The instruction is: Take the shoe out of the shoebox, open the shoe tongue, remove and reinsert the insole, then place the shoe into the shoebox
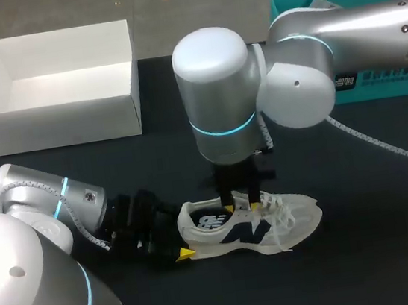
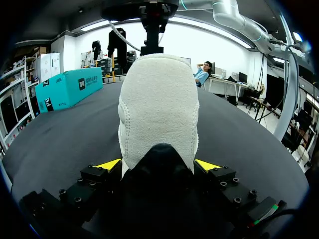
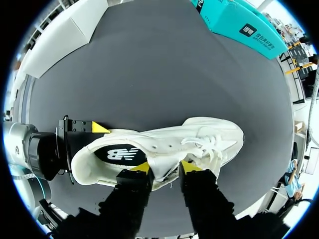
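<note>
A white sneaker (image 1: 273,222) stands on its sole on the black table, toe to the right. Its dark insole (image 3: 122,153) shows through the opening. My left gripper (image 2: 157,167) has the heel (image 2: 159,99) between its yellow tips, which touch it on both sides. My right gripper (image 3: 166,169) comes straight down onto the middle of the shoe (image 3: 199,142). Its two tips pinch the white tongue and laced edge between them. The open white shoebox (image 1: 57,123) stands at the back left with nothing in it.
A teal box (image 1: 375,81) lies at the back right, behind my right arm (image 1: 338,29). Black table (image 1: 361,199) stretches between the shoe and the teal box. My left arm (image 1: 45,203) lies low across the front left.
</note>
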Robot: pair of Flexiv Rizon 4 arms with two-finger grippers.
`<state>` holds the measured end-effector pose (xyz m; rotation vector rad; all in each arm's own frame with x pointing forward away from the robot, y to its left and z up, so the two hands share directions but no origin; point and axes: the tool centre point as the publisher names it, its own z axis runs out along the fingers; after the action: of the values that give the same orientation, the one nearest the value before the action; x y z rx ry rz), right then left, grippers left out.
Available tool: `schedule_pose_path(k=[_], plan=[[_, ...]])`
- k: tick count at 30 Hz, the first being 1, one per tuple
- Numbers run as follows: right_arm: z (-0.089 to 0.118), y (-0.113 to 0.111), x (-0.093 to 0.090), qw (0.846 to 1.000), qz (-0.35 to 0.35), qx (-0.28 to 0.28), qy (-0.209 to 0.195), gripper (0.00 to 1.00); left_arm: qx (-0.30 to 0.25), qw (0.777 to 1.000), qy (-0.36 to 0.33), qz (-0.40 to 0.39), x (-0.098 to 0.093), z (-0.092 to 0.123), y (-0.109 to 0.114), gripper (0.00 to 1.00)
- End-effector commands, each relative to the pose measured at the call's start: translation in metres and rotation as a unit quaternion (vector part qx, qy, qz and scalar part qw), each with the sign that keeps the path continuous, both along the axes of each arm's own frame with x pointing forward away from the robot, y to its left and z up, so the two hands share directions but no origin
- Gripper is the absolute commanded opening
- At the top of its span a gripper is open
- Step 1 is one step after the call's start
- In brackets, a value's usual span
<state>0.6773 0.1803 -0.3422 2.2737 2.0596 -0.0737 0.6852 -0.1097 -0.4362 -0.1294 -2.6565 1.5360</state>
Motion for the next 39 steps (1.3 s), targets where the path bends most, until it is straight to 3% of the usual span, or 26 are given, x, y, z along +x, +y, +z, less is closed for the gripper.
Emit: schedule_pose_path(k=[1, 8, 16, 18, 20, 22, 31, 34, 36, 39], plan=[[0.013, -0.016, -0.014, 0.999, -0.028, 0.013, -0.034, 0.0, 0.002, 1.0, 0.0, 0.001, -0.001, -0.008, -0.001, 0.0], [0.032, -0.037, -0.02, 0.997, -0.058, 0.013, -0.057, 0.0, 0.002, 1.0, 0.0, 0.001, -0.001, -0.008, -0.001, 0.0], [0.037, -0.048, -0.013, 0.996, -0.067, 0.013, -0.058, 0.0, 0.002, 1.0, 0.0, 0.001, -0.001, -0.008, -0.001, 0.0], [0.038, -0.042, -0.008, 0.996, -0.059, 0.014, -0.059, 0.23, 0.002, 1.0, 0.0, 0.001, -0.001, -0.008, -0.001, 0.0], [0.039, -0.037, -0.006, 0.997, -0.053, 0.014, -0.059, 0.39, 0.002, 1.0, 0.0, 0.001, -0.001, -0.008, -0.001, 0.0], [0.039, -0.032, -0.003, 0.997, -0.049, 0.017, -0.06, 0.46, 0.002, 1.0, 0.0, 0.001, -0.001, -0.008, -0.001, 0.0], [0.028, -0.015, 0.008, 0.998, -0.032, 0.016, -0.047, 0.61, 0.002, 1.0, 0.0, 0.001, -0.001, -0.008, -0.001, 0.0], [0.024, -0.013, 0.008, 0.998, -0.03, 0.02, -0.045, 0.59, 0.002, 1.0, 0.0, 0.001, -0.001, -0.008, -0.001, 0.0], [0.023, -0.014, 0.006, 0.998, -0.033, 0.024, -0.047, 0.42, 0.002, 1.0, 0.0, 0.001, -0.001, -0.008, -0.001, 0.0], [0.025, -0.022, 0.001, 0.998, -0.046, 0.02, -0.046, 0.3, 0.002, 1.0, 0.0, 0.001, -0.001, -0.008, -0.001, 0.0]])
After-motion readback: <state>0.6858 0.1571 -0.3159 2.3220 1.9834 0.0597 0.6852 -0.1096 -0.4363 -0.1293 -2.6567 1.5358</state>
